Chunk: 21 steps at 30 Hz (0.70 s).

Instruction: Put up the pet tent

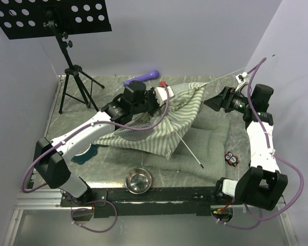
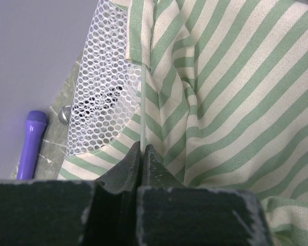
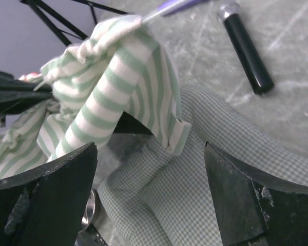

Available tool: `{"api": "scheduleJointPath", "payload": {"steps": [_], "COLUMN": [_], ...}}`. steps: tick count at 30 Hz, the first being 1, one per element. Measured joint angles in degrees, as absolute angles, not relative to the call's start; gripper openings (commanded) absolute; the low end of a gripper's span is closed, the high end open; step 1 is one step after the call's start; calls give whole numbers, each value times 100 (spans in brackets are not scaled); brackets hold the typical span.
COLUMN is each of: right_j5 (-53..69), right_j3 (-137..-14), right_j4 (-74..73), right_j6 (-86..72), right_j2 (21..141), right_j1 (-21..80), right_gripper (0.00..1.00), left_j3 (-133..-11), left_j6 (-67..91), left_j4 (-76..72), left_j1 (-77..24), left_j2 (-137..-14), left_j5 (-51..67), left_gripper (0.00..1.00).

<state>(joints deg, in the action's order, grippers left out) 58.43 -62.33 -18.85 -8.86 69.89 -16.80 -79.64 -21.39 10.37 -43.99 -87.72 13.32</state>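
A steel bowl (image 1: 138, 180) is seen at the near edge of the bench (image 1: 110, 154). Behind it, the pet tent (image 1: 177, 110) is heaped on its cushion mat (image 1: 208, 141). A thin pole (image 2: 142, 102) is pinched in the closed left claw (image 2: 142, 154). The right claw (image 3: 150, 154) is spread wide and empty beside the fabric.

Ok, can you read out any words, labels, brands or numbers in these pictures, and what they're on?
No readable text in any view.
The small red, black and white object by the cushion mat: markings too small to read.
The striped tent fabric, purple handle, black cylinder: no lettering shows.
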Motion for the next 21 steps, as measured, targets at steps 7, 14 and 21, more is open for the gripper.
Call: {"api": "scheduleJointPath", "payload": {"steps": [7,14,21], "right_j5": [5942,5758,5544], "right_j3": [-5144,-4646,-4637], "right_j4": [-408,797,1752], "right_j6": [-1761,-2674,-3162], "right_j2": [6228,6337,6742], "right_j1": [-1686,-1398,-1037], "right_gripper": [94,94,79], "left_j3": [-8062,-8068,-8068], "left_j6": [-1627,-1304,-956], "left_j4": [880,751,604], "left_j1": [-4215,-4165,-4115], "left_j2": [-8689,-8578,-8438], "left_j5": [1518,1691,1955], "left_gripper": [1,1,1]}}
